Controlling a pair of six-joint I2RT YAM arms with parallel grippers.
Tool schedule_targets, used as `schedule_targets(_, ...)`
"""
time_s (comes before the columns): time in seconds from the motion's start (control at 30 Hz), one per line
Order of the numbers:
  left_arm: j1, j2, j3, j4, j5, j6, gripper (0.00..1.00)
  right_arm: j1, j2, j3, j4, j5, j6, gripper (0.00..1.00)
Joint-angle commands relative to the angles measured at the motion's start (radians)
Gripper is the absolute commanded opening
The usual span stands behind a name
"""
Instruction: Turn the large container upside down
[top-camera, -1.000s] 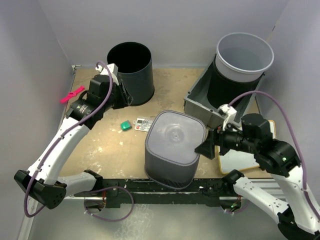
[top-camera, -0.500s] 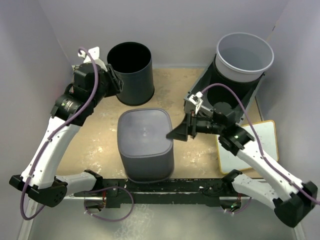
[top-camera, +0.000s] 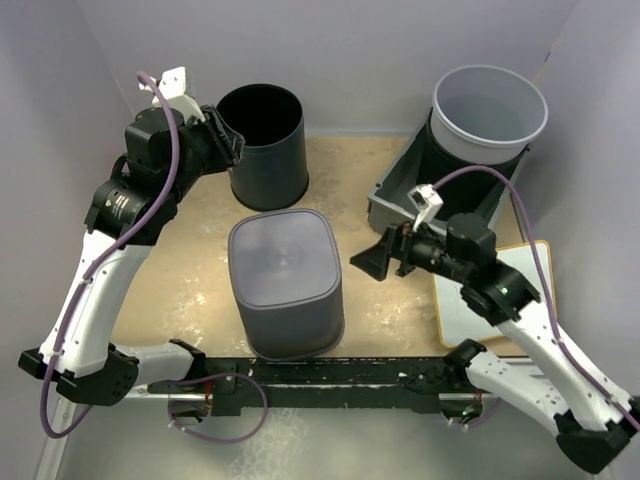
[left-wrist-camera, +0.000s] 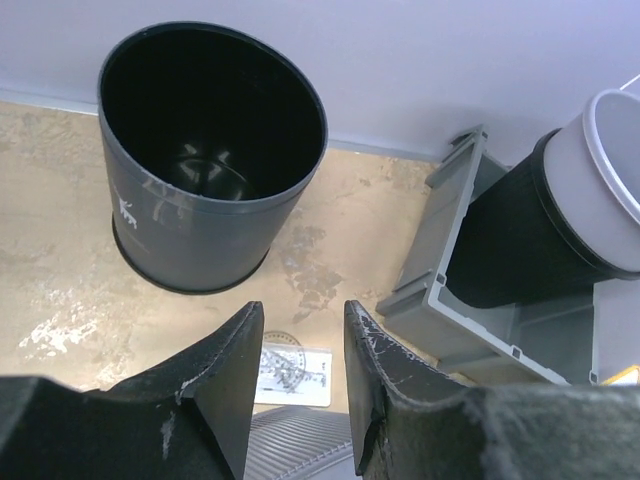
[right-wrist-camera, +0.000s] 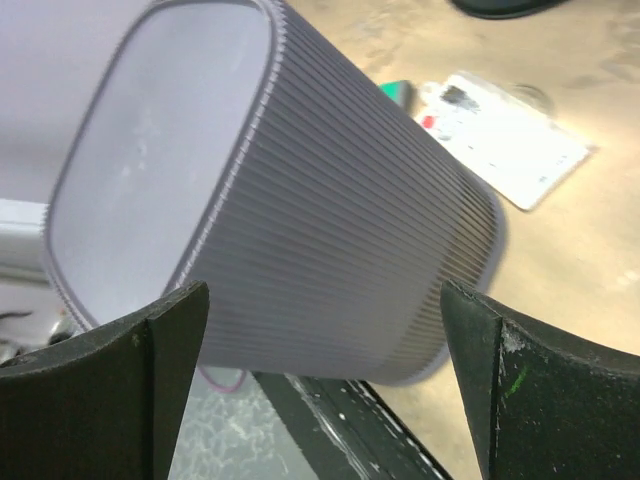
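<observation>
Resting bottom-up, large container (top-camera: 285, 280) lies beside right tool (top-camera: 372, 264).

Bright even light, soft shadows, slight blur

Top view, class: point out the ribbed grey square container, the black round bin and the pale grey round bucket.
Ribbed grey square container (top-camera: 283, 262), top view, flat top face.
Black round bin (top-camera: 268, 178), top view, outer wall.
Pale grey round bucket (top-camera: 490, 115), top view, interior.
</observation>
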Motion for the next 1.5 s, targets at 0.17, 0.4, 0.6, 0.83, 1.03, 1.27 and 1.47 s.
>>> schedule_targets(0.17, -0.004, 0.024, -0.014, 0.113, 0.111, 0.060, 0.36, -0.004, -0.121, -0.151, -0.206, 0.158, -0.019, 0.99)
schedule_targets(0.4, -0.004, 0.042, 0.007, 0.099, 0.145, 0.051, 0.36, 0.012, -0.002, -0.322, 0.198, -0.073, 0.095, 0.96)
schedule_targets(0.6, -0.004, 0.057, 0.062, 0.093, 0.170, 0.028, 0.36, 0.161, 0.225, -0.323, 0.555, -0.089, 0.184, 0.98)
schedule_targets(0.83, -0.004, 0.061, 0.107, 0.059, 0.169, 0.020, 0.37, 0.171, 0.451, -0.186, 0.748, -0.165, 0.268, 0.99)
schedule_targets(1.03, -0.004, 0.052, 0.100, 0.041, 0.176, 0.039, 0.37, 0.171, 0.262, -0.296, 0.438, -0.046, 0.062, 1.00)
schedule_targets(1.27, -0.004, 0.060, 0.085, 0.064, 0.216, 0.033, 0.37, 0.194, 0.205, -0.370, 0.400, -0.058, 0.020, 0.98)
schedule_targets(1.47, -0.004, 0.068, 0.083, 0.074, 0.227, 0.021, 0.37, 0.335, 0.494, -0.211, 0.702, -0.060, 0.039, 0.98)
